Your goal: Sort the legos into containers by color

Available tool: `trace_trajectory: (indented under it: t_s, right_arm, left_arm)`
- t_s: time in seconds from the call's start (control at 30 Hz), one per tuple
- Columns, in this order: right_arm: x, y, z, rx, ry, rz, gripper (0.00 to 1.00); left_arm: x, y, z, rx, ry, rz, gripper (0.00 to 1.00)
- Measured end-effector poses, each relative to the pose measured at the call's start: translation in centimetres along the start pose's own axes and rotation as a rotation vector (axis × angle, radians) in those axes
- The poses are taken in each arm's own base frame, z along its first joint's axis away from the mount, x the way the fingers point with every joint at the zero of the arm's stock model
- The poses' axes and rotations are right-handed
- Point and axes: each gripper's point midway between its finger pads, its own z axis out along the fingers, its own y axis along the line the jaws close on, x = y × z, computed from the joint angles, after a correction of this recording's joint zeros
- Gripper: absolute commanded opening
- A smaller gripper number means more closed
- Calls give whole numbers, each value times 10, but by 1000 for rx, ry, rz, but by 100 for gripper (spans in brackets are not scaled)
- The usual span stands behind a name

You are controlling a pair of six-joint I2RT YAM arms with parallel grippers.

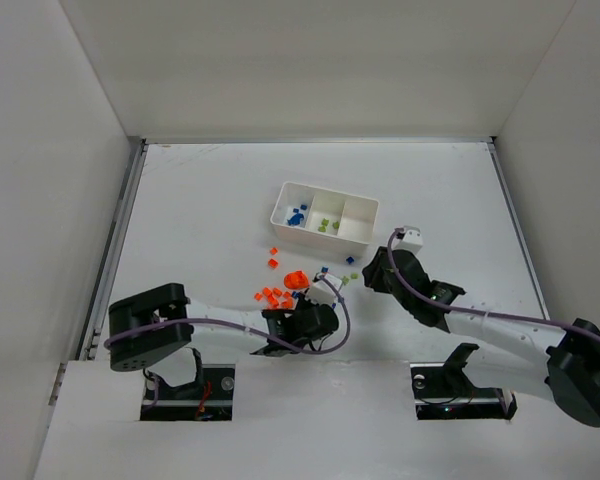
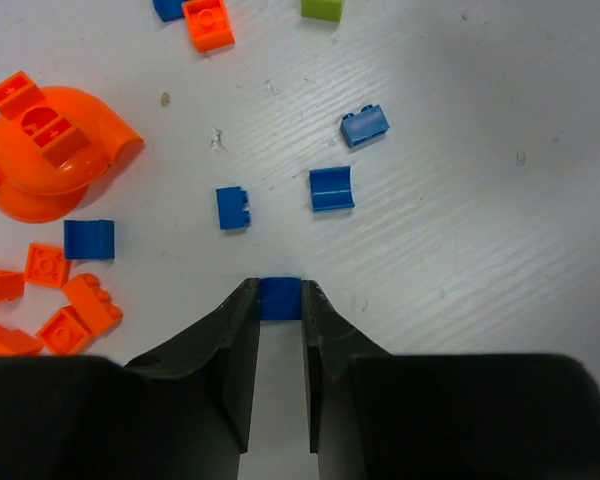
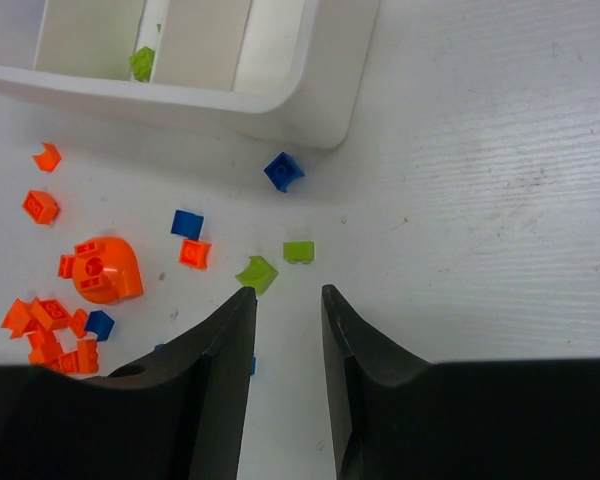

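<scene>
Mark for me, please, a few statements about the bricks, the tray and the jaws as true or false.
1. The left gripper has its jaws on either side of a blue brick. True.
2. The right gripper holds a green brick. False: its jaws stand open and empty; green bricks lie loose on the table.
3. The tray has blue bricks in its left compartment. True.
4. The large orange piece sits in the tray. False: it lies on the table.

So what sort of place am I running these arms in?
Most likely a lab test cell, not a home or factory: plain white walls box in a white table, two arms are bolted at its near edge, and the props are small legos and a white tray.
</scene>
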Motion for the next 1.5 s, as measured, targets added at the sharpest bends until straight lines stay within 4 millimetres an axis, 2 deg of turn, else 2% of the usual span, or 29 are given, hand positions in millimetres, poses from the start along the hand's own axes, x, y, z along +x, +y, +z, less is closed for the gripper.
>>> trace_trajectory:
  t_s: [0.1, 0.3, 0.4, 0.5, 0.67, 0.83, 0.93, 1.13, 1.23, 1.5]
  right_arm:
    - [4, -2, 0, 7, 13, -12, 35]
    - [30, -11, 12, 63, 99, -76, 39]
    - [40, -13, 20, 90, 134, -108, 41]
    - [50, -7, 21, 79, 159, -142, 44]
    - [62, 6, 16, 33, 179, -186, 46]
    - [69, 4, 20, 43, 197, -203, 46]
    - [71, 5, 23, 46, 202, -212, 46]
    - [70, 8, 28, 38, 193, -214, 46]
    - [70, 11, 30, 34, 190, -212, 46]
    - [66, 22, 43, 31, 176, -226, 44]
  left_arm:
    - [-14, 10, -7, -2, -15, -40, 14]
    - [-73, 43, -15, -4, -123, -258, 14]
    - [-90, 65, -7, -34, -147, -343, 15]
    - [-108, 82, 2, -58, -165, -416, 15]
    - [-155, 104, 17, -65, -242, -524, 17]
    - [-190, 120, 36, -66, -287, -580, 17]
    - [-196, 131, 54, -86, -283, -597, 17]
    - [-182, 149, 89, -142, -227, -606, 17]
    - [-183, 152, 99, -154, -220, -601, 17]
    - [-189, 159, 115, -190, -226, -586, 41]
